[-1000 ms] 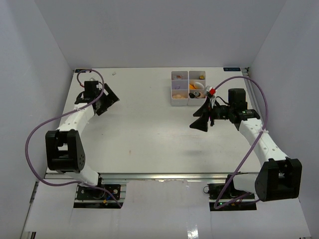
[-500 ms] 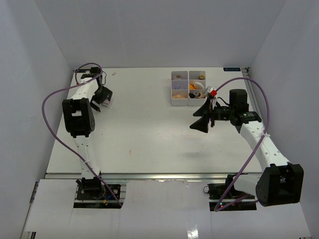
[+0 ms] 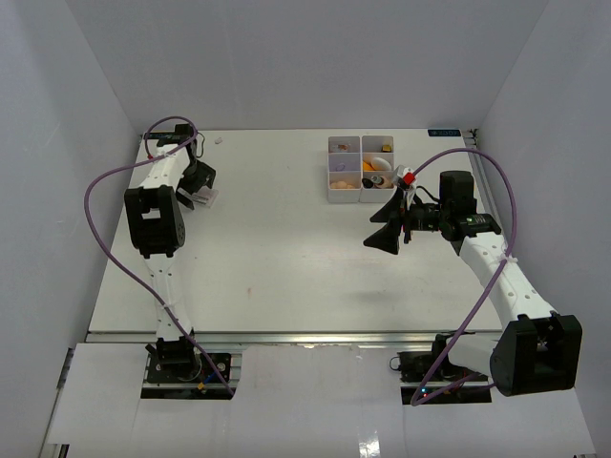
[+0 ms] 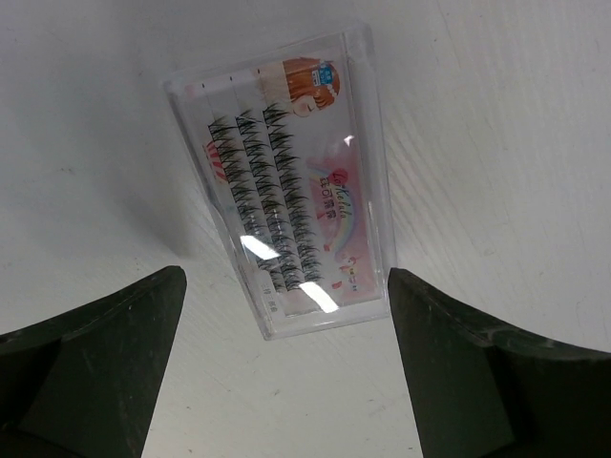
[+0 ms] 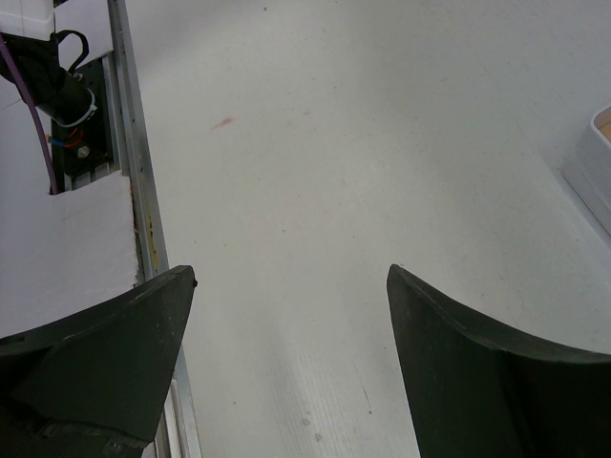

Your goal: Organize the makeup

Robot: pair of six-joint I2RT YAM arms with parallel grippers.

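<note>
- At the far left corner of the desk (image 3: 286, 267), your left tool (image 4: 284, 277) hangs right over a clear lash case (image 4: 286, 191). Its fingers are spread wide and nothing is gripped.
- In the left wrist view, that case lies flat on the desk between the two dark fingers (image 4: 105, 353), touching neither. Rows of black lashes and a pink printed card show through the lid.
- Over on the right, your right tool (image 3: 387, 224) is released too. It's up off the desk and empty, and its own camera shows only bare desk between the fingers.
- Just beyond it sits the white compartment box (image 3: 344, 197), near the far edge. An orange piece (image 3: 370, 165) and other small makeup lie in its cells, too small to name.
- The lash case is well apart from that box, across the desk.
</note>
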